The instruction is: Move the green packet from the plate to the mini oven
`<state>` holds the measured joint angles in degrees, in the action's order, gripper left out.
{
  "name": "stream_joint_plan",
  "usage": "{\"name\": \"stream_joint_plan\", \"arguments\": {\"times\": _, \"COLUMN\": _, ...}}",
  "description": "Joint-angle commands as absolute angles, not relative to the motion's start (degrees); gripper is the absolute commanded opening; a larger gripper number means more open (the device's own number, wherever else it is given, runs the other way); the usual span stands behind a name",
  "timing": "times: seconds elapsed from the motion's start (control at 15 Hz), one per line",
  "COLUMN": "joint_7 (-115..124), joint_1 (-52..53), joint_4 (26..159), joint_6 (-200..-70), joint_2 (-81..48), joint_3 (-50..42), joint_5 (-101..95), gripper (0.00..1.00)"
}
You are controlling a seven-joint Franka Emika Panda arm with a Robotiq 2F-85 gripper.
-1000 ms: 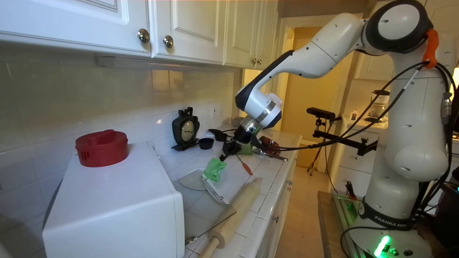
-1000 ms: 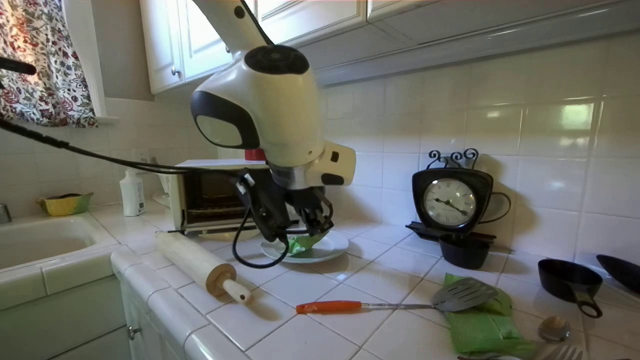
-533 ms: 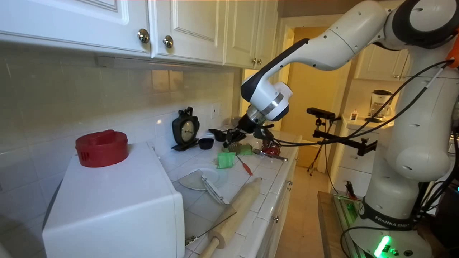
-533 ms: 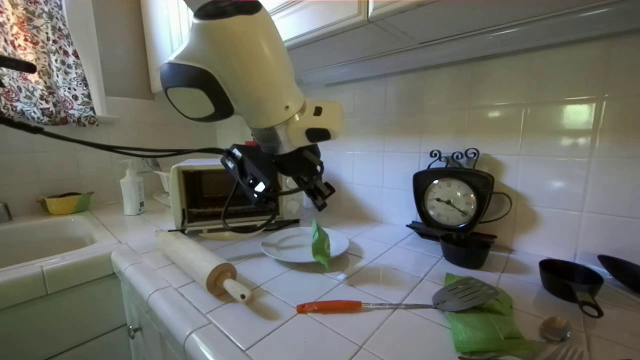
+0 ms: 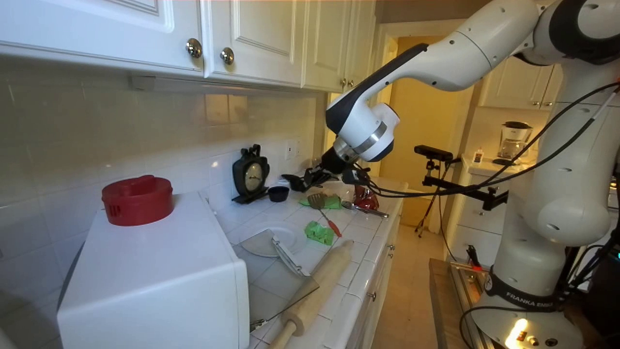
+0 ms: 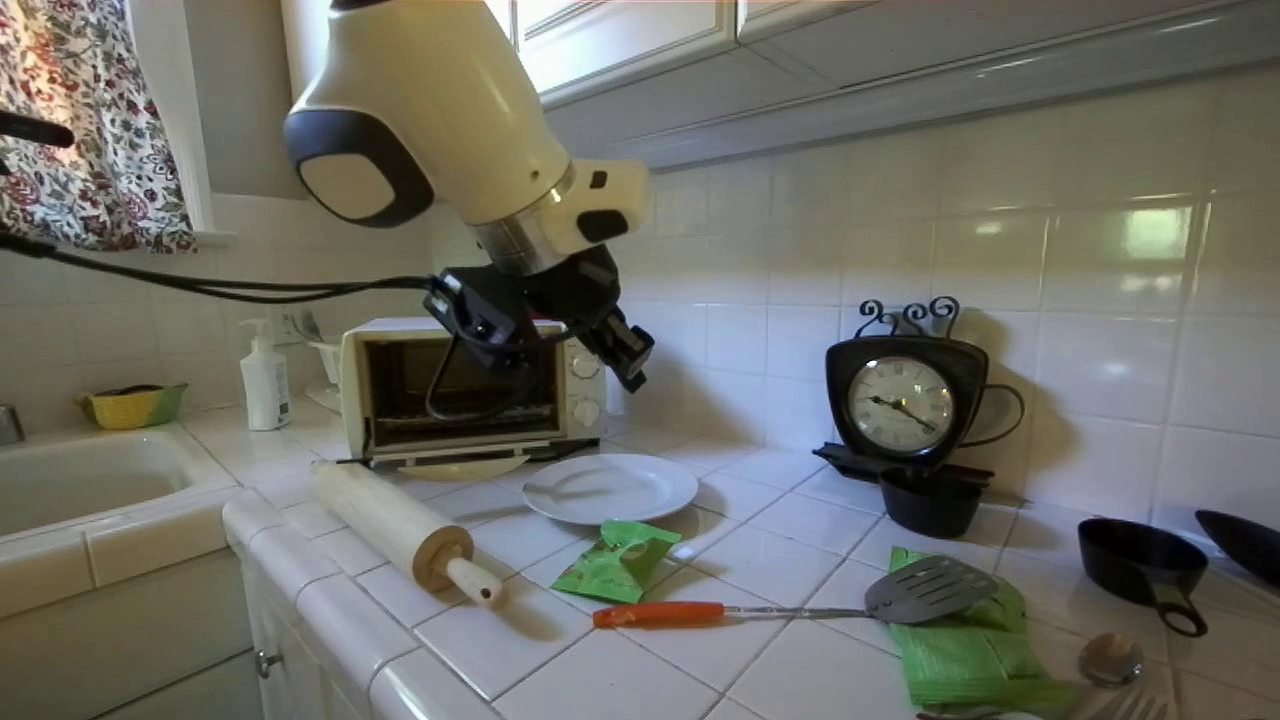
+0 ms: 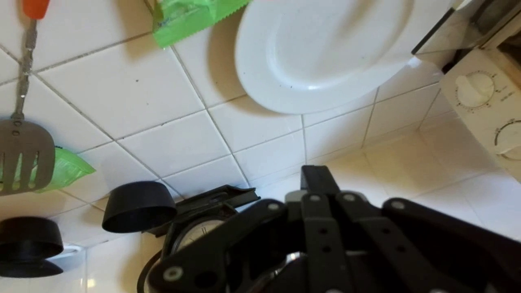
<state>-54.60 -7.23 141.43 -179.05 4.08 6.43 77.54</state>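
Green packet (image 6: 618, 562) beside the plate (image 6: 600, 488), gripper (image 6: 637, 362) closed, empty

The packet seems to lie on tiled countertop (image 6: 620, 672), plate contact unclear, so your next grasp probably starts there. The toaster oven's (image 5: 155, 271) glass door (image 5: 289, 257) is down, probably to admit it; only the wrist view resolves dial (image 7: 474, 89) markings.

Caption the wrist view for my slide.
Wrist view: shut, empty gripper, green packet beside plate, spatula lying across a second packet, mini oven partly in frame at right.
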Motion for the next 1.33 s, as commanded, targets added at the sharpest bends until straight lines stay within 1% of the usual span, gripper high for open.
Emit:
{"name": "stream_joint_plan", "arguments": {"times": 0.0, "joint_7": -50.24, "joint_1": -7.57, "joint_4": 145.37, "joint_6": -174.55, "joint_2": 4.94, "joint_3": 6.41, "joint_5": 74.86, "gripper": 0.0}}
{"name": "stream_joint_plan", "arguments": {"times": 0.4, "joint_7": -39.27, "joint_1": -9.11, "joint_4": 151.5, "joint_6": -166.97, "joint_2": 5.8, "joint_3": 5.42, "joint_5": 67.21, "gripper": 0.0}}
{"name": "stream_joint_plan", "arguments": {"times": 0.47, "joint_7": -35.32, "joint_1": -9.96, "joint_4": 152.49, "joint_6": -166.76, "joint_2": 5.49, "joint_3": 5.19, "joint_5": 62.54, "gripper": 0.0}}
{"name": "stream_joint_plan", "arguments": {"times": 0.53, "joint_7": -30.94, "joint_1": -7.99, "joint_4": 153.31, "joint_6": -166.43, "joint_2": 4.46, "joint_3": 1.68, "joint_5": 56.74, "gripper": 0.0}}
{"name": "stream_joint_plan", "arguments": {"times": 0.67, "joint_7": -24.78, "joint_1": -8.77, "joint_4": 154.91, "joint_6": -165.77, "joint_2": 2.91, "joint_3": -0.39, "joint_5": 47.94, "gripper": 0.0}}
{"name": "stream_joint_plan", "arguments": {"times": 0.73, "joint_7": -21.74, "joint_1": -13.49, "joint_4": 155.55, "joint_6": -165.61, "joint_2": 1.7, "joint_3": 2.66, "joint_5": 43.46, "gripper": 0.0}}
{"name": "stream_joint_plan", "arguments": {"times": 0.87, "joint_7": -15.75, "joint_1": -16.33, "joint_4": 156.28, "joint_6": -165.92, "joint_2": -0.55, "joint_3": 2.09, "joint_5": 34.44, "gripper": 0.0}}
{"name": "stream_joint_plan", "arguments": {"times": 0.93, "joint_7": -13.09, "joint_1": -12.91, "joint_4": 156.32, "joint_6": -166.13, "joint_2": -1.86, "joint_3": -3.31, "joint_5": 29.89, "gripper": 0.0}}
{"name": "stream_joint_plan", "arguments": {"times": 1.0, "joint_7": -10.41, "joint_1": -13.51, "joint_4": 155.96, "joint_6": -165.58, "joint_2": -2.62, "joint_3": -4.47, "joint_5": 25.39, "gripper": 0.0}}
{"name": "stream_joint_plan", "arguments": {"times": 1.27, "joint_7": 0.27, "joint_1": -13.47, "joint_4": 150.94, "joint_6": -155.16, "joint_2": 0.6, "joint_3": -8.41, "joint_5": 8.32, "gripper": 0.0}}
